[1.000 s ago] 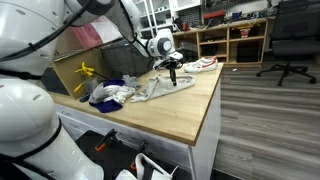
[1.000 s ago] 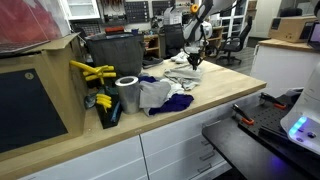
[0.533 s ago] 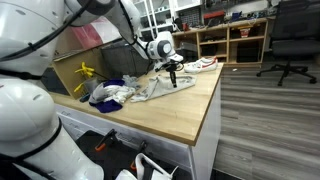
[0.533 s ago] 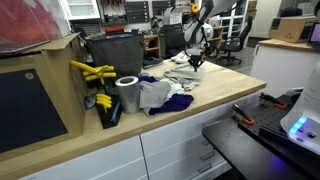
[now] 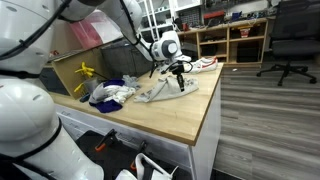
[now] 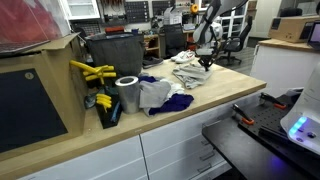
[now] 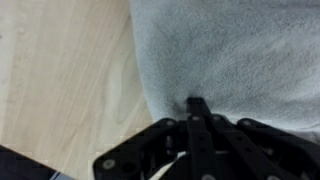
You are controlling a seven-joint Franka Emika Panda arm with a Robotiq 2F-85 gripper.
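Wood is what everything lies on: the table (image 6: 205, 112) has a pale plank top that runs from the near left to the far right in an exterior view. At its left end a yellow tool (image 6: 90, 72) sticks out over a black tray, and just right of it stands a grey roll (image 6: 127, 93). A black bin (image 6: 115, 50) sits behind them, farther off. Next to the right comes a loose heap of cloths (image 6: 160, 96), white on top with a dark purple piece at its near edge, touching the roll. Right of the heap and farther back lies the towel (image 6: 185, 72), grey and crumpled, bunched in raised folds on the wood and reaching toward the far right corner. My gripper (image 6: 205, 61) comes down on the towel's right end; in an exterior view my gripper (image 5: 180, 80) points straight down from the white arm, with the towel (image 5: 163, 93) trailing away from it to the left. In the wrist view my gripper (image 7: 195, 103) is clenched, both black fingers pressed together with no gap, their tips sunk into a small pucker of the towel (image 7: 240, 50), so I have a pinch of its fabric. Bare wood shows to the left of the towel there. Beyond the table, far right, stands a black chair (image 5: 288, 40) on the grey floor.
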